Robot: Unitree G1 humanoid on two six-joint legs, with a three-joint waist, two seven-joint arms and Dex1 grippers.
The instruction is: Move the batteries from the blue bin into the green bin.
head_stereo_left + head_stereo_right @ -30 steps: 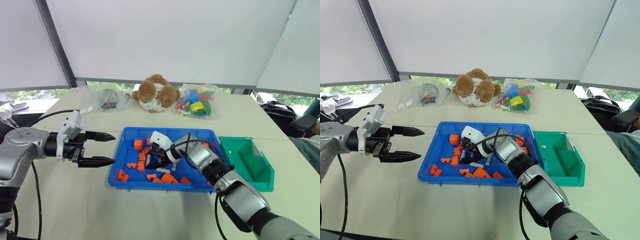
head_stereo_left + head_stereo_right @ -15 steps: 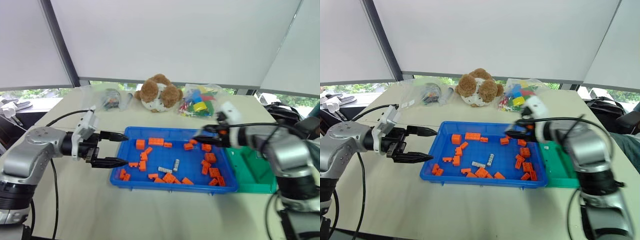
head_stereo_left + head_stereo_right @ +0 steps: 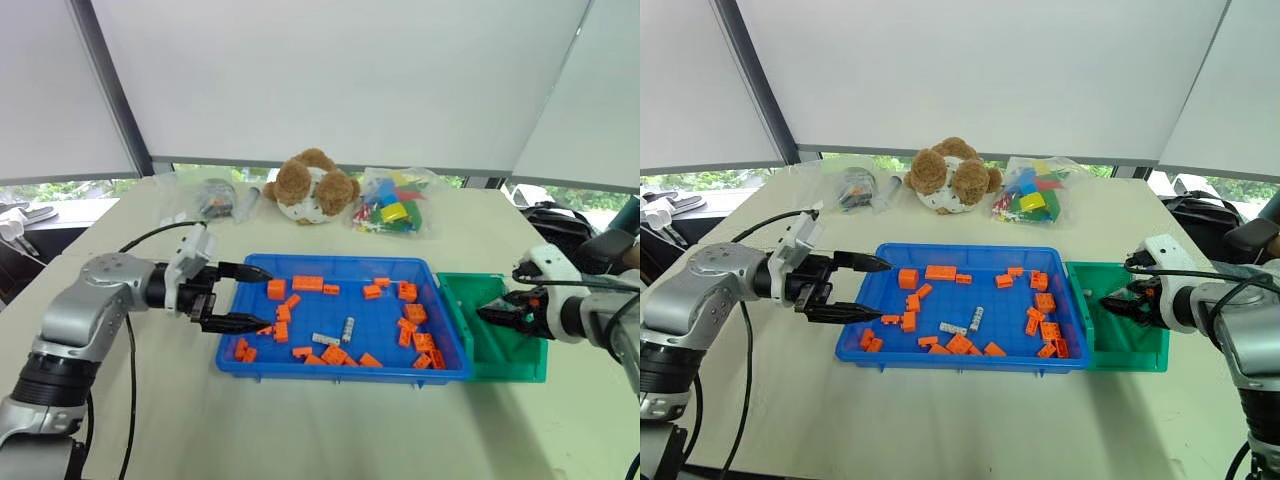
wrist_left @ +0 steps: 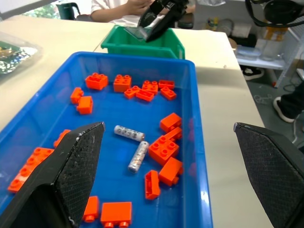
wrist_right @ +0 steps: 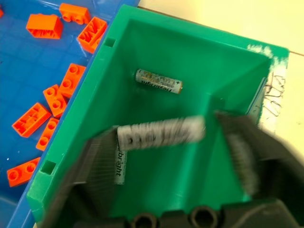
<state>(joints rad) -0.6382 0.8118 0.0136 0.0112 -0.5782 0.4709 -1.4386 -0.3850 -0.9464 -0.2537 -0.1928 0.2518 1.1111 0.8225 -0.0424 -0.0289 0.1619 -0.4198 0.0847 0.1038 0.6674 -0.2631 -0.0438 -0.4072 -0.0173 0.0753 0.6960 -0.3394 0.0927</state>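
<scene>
A: How much has been moved so far?

B: Two batteries [image 5: 158, 81] are seen lying on the floor of the green bin [image 3: 525, 352], and a third, blurred, is caught between the spread fingers of the right gripper [image 5: 161, 156] directly over that bin. It appears to be released rather than gripped, though that is a judgement.

A: And what is left in the blue bin [image 3: 330, 264]?

B: Two batteries are still lying there, near the middle, among the orange bricks [image 4: 163, 148], one just beside the other.

A: Is anything held by the left gripper [image 3: 246, 296]?

B: Nothing. Its fingers are spread wide at the bin's left rim. Two transfers are judged to remain.
</scene>
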